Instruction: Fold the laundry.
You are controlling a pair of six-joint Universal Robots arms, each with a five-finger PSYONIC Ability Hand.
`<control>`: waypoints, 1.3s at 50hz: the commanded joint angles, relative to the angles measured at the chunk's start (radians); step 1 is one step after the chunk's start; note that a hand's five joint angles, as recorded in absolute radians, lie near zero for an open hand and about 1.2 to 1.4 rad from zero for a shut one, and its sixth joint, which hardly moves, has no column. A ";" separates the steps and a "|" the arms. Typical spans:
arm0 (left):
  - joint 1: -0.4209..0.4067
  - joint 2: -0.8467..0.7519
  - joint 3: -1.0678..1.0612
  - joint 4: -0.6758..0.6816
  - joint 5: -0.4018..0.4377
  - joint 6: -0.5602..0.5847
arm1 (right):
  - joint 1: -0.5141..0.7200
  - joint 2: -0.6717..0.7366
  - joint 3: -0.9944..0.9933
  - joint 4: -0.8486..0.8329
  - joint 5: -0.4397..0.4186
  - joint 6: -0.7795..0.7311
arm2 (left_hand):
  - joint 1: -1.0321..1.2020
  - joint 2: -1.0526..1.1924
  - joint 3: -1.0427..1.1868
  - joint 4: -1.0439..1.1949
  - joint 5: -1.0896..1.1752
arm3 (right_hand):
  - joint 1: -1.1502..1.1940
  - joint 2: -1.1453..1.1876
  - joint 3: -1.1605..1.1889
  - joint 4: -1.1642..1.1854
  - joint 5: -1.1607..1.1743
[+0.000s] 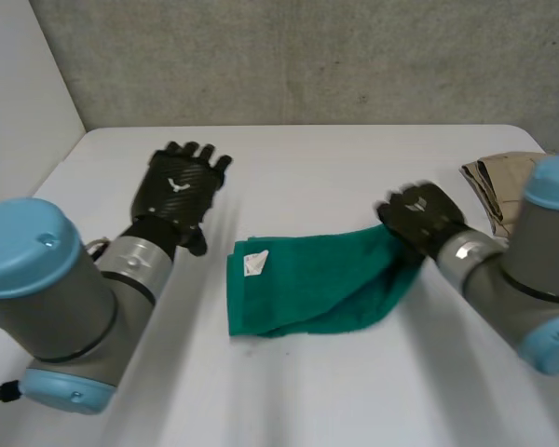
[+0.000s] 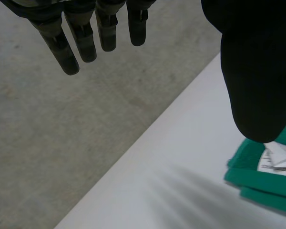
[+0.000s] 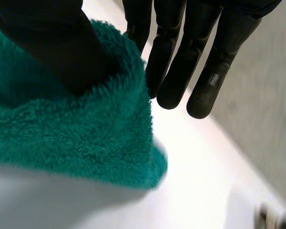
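Left arm (image 1: 56,298) comes in over the white table (image 1: 354,400). Left hand (image 1: 180,191) is over the table, well left of the towel and touching nothing. In the left wrist view its fingers (image 2: 81,43) are straight and spread a little, with the thumb (image 2: 257,71) held apart and nothing between them. The grey floor shows past the table edge.

Green towel (image 1: 307,284) lies mid-table between the two hands. It is folded over, with layered edges at its left end. A white label (image 1: 254,264) sits on the far-left corner, and that corner (image 2: 257,183) and label (image 2: 276,160) also appear just beyond the left thumb tip.

Right hand (image 1: 421,216) is at the towel's far-right corner, which rises off the table toward it. In the right wrist view the thumb (image 3: 43,38) is sunk into the towel's pile (image 3: 86,129). The straight fingers (image 3: 176,62) lie close together on the other side of the towel's edge, so the towel is pinched between thumb and fingers. Right arm (image 1: 531,270) comes in from the right.

A folded beige cloth (image 1: 496,182) lies at the far right of the table, partly behind the right arm and apart from the towel.
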 commanded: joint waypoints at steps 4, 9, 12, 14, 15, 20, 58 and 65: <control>0.056 0.042 -0.013 -0.025 -0.030 -0.004 | 0.401 0.239 -0.337 0.160 -0.021 -0.105 | -0.011 -0.024 -0.031 -0.025 -0.044 | 0.385 0.179 0.178 0.168 0.190; 0.051 0.037 0.008 -0.023 -0.067 -0.018 | 0.417 0.272 -0.354 0.163 -0.063 -0.098 | -0.008 -0.022 -0.028 -0.022 -0.041 | -0.642 -0.848 -0.848 -0.859 -0.837; 0.049 0.027 0.036 -0.019 -0.075 -0.061 | 0.408 0.229 -0.339 0.142 -0.058 0.025 | -0.005 -0.019 -0.025 -0.019 -0.038 | -0.797 -1.003 -1.004 -1.014 -0.992; 0.048 0.019 0.057 -0.020 -0.078 -0.087 | 0.382 0.203 -0.331 0.139 -0.048 0.111 | 0.001 -0.013 -0.019 -0.013 -0.032 | -0.797 -1.003 -1.004 -1.014 -0.992; 0.046 0.011 0.066 -0.022 -0.078 -0.099 | 0.331 0.178 -0.316 0.143 -0.032 0.196 | 0.004 -0.010 -0.016 -0.010 -0.029 | -0.797 -1.003 -1.004 -1.014 -0.992; -0.012 -0.062 0.154 -0.042 -0.069 -0.161 | 0.190 0.089 -0.218 0.143 0.021 0.384 | 0.022 0.008 0.002 0.007 -0.012 | -0.797 -1.003 -1.004 -1.014 -0.992; -0.115 -0.371 0.341 -0.436 -0.125 -0.133 | 0.210 0.245 -0.280 0.168 0.038 0.439 | 0.019 0.005 -0.001 0.004 -0.015 | -0.797 -1.003 -1.004 -1.014 -0.992; -0.113 -0.368 0.324 -0.436 -0.129 -0.082 | 0.223 0.299 -0.296 0.171 0.041 0.435 | 0.016 0.002 -0.004 0.001 -0.018 | -0.797 -1.003 -1.004 -1.014 -0.992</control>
